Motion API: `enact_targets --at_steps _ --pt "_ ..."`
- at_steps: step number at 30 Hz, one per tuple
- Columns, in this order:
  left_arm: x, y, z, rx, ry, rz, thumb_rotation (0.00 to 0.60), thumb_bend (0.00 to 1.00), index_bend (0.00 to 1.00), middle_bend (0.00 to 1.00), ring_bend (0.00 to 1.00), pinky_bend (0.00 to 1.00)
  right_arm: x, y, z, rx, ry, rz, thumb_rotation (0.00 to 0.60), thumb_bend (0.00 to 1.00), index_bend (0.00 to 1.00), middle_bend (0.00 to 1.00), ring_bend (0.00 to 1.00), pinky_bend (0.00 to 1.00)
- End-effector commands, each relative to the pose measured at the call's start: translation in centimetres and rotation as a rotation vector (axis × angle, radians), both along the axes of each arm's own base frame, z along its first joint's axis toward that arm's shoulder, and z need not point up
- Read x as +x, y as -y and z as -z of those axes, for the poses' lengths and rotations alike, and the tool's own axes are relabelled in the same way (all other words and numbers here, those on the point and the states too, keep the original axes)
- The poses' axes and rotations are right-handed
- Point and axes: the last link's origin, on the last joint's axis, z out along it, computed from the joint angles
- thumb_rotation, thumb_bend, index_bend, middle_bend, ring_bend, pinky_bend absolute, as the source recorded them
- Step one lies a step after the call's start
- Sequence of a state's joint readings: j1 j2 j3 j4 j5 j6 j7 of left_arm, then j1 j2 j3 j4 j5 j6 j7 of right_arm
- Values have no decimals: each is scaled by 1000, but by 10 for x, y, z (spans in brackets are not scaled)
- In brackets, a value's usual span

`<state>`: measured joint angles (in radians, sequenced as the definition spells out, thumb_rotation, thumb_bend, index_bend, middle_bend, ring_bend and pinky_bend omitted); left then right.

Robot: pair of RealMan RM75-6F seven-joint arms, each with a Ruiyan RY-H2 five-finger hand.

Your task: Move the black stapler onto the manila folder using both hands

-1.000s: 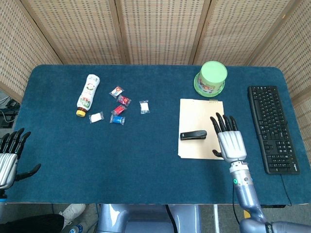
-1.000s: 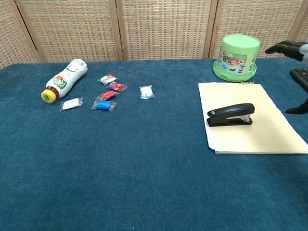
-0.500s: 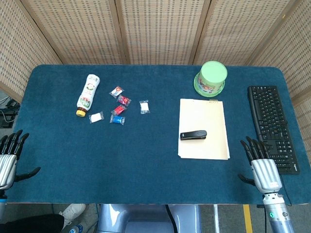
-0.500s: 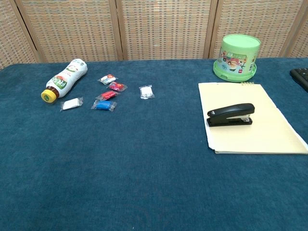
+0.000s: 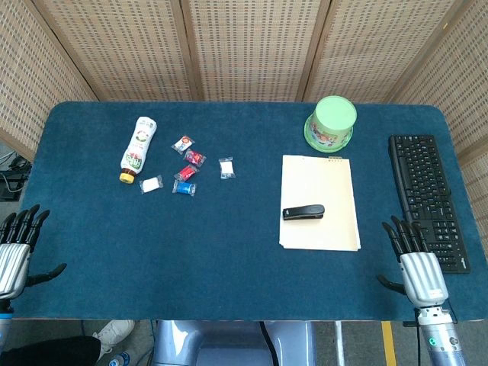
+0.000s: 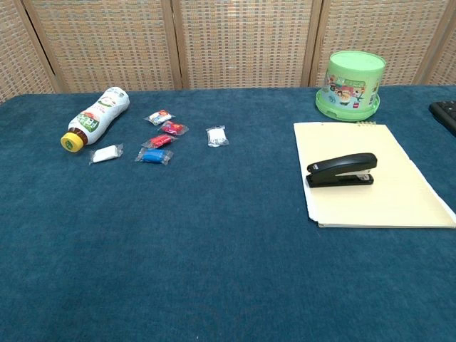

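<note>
- Black stapler [image 5: 303,212] lies flat on the manila folder [image 5: 324,183], on the folder's lower left part, long axis across the folder. Chest view agrees: stapler [image 6: 341,169] rests fully on the folder [image 6: 385,199], with no hand touching it.
- Right hand [image 5: 418,268] sits at the near table edge, fingers extended and apart, thumb out to its inner side; it holds nothing. Stapler is ahead of this hand and off toward the left-hand side, well apart from it. The folder's near right corner is just ahead of the thumb side, not touching.
- Left hand [image 5: 15,255] is at the opposite near corner of the table [image 5: 229,259], fingers straight and spread, thumb out; holds nothing. Stapler and folder are far across the table from it, toward the right hand.
- Neither hand shows in the chest view.
- Keyboard [image 5: 427,200] lies directly ahead of the right hand, on its outer side; the fingertips are just beside the keyboard's near end; contact cannot be judged.
- Green lidded tub [image 5: 331,123] stands beyond the folder's far edge, further ahead of the right hand.
- Ahead of the left hand and well apart: white bottle [image 5: 136,148] with a yellow cap, lying on its side, and beside it a loose cluster of small wrapped packets [image 5: 187,169] in white, red and blue.
</note>
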<state>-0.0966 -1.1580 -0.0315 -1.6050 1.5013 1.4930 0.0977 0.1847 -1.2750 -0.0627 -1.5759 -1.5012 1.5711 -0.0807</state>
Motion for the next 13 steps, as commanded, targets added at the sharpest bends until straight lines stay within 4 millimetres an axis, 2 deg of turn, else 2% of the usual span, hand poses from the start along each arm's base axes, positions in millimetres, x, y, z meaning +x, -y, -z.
enact_targets --at_steps 1,13 --pt "0 -1 -1 4 5 1 600 163 0 0 0 0 0 1 -2 -7 6 1 600 129 0 0 0 13" --pt "-2 -1 0 6 3 -4 600 167 0 0 0 0 -4 5 -2 2 6 22 600 129 0 0 0 9"
